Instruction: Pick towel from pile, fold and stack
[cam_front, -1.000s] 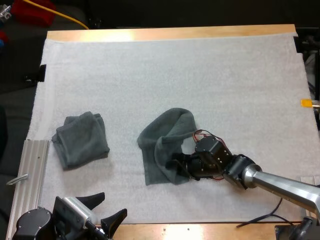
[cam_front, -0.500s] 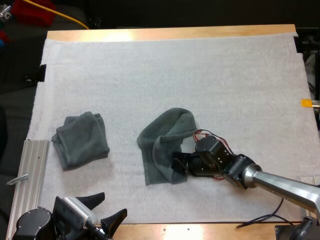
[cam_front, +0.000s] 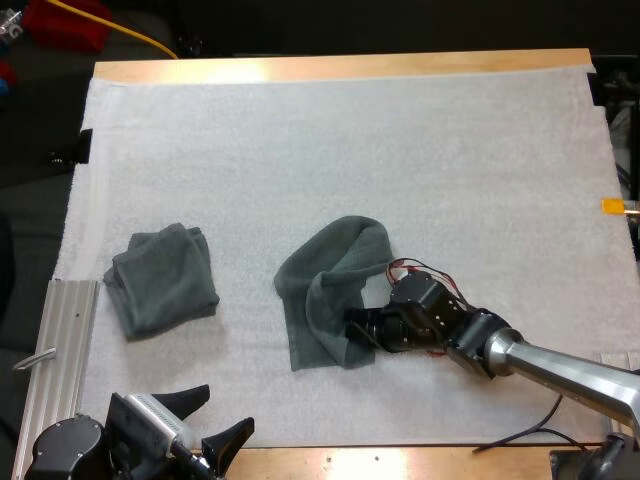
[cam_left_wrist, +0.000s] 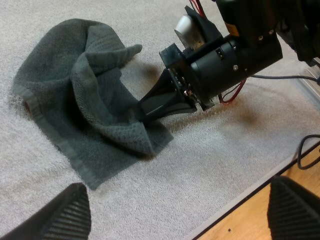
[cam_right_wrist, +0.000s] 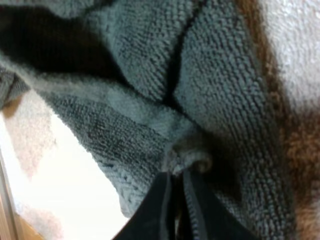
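Note:
A crumpled dark grey-green towel (cam_front: 330, 285) lies at the middle of the white mat. My right gripper (cam_front: 352, 325) is low at its near right edge, shut on a raised fold of the cloth. In the right wrist view the two black fingers (cam_right_wrist: 160, 210) stand almost together, pinching a bunched bit of towel (cam_right_wrist: 190, 160). A second towel (cam_front: 162, 278), loosely folded, rests at the left of the mat. My left gripper (cam_front: 205, 425) hovers open by the table's near edge. In the left wrist view its fingers (cam_left_wrist: 50, 215) stand wide apart, with the towel (cam_left_wrist: 85, 100) and the right gripper (cam_left_wrist: 145, 110) ahead.
A ribbed aluminium rail (cam_front: 60, 360) runs along the near left edge of the mat (cam_front: 400, 150). The wooden table edge (cam_front: 340, 68) borders the far side, with a red object and a yellow cable (cam_front: 130, 35) beyond the far left corner.
My right gripper's fingers have come together on the towel's near right fold, and that fold has bunched slightly. My left arm has stayed where it was.

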